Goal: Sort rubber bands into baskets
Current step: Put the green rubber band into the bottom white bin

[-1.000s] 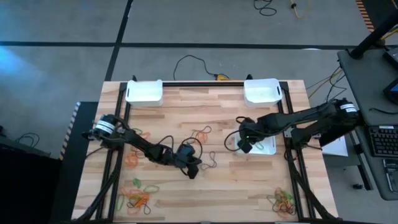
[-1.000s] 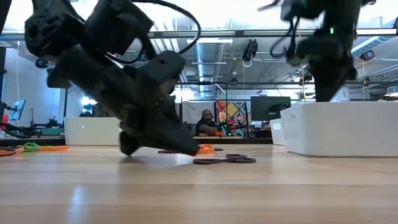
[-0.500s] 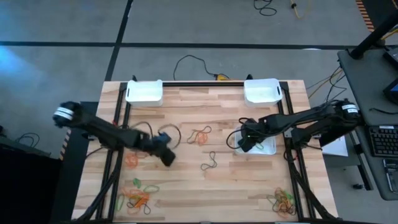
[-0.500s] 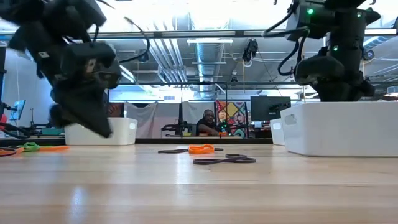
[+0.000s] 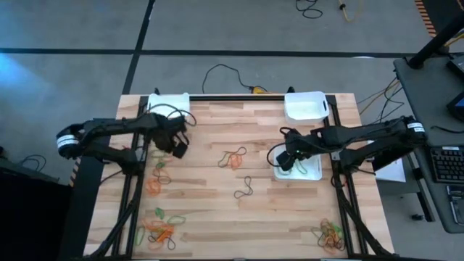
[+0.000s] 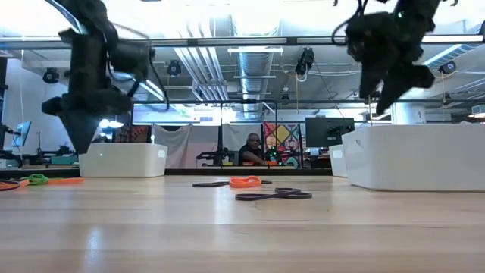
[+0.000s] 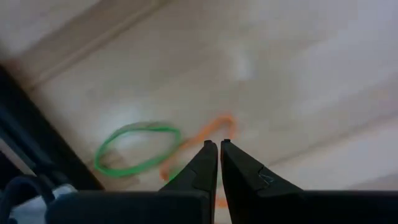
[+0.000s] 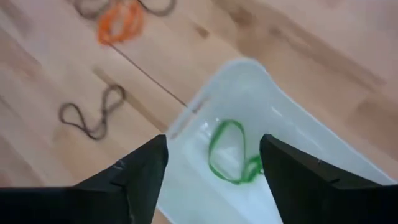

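Fingers of the right end effector (image 8: 211, 171) are spread over a basket (image 8: 292, 124), a green band (image 8: 227, 152) lying released inside. The left end effector (image 7: 217, 152) is clenched empty near the far-left tabletop corner.

Bright, even light from overhead ceiling lamps (image 6: 250, 50), which glare white in the low view. The wooden table (image 5: 275, 210) shows only soft shadows. Both wrist views are motion-blurred; a green rubber band (image 7: 137, 147) smears.
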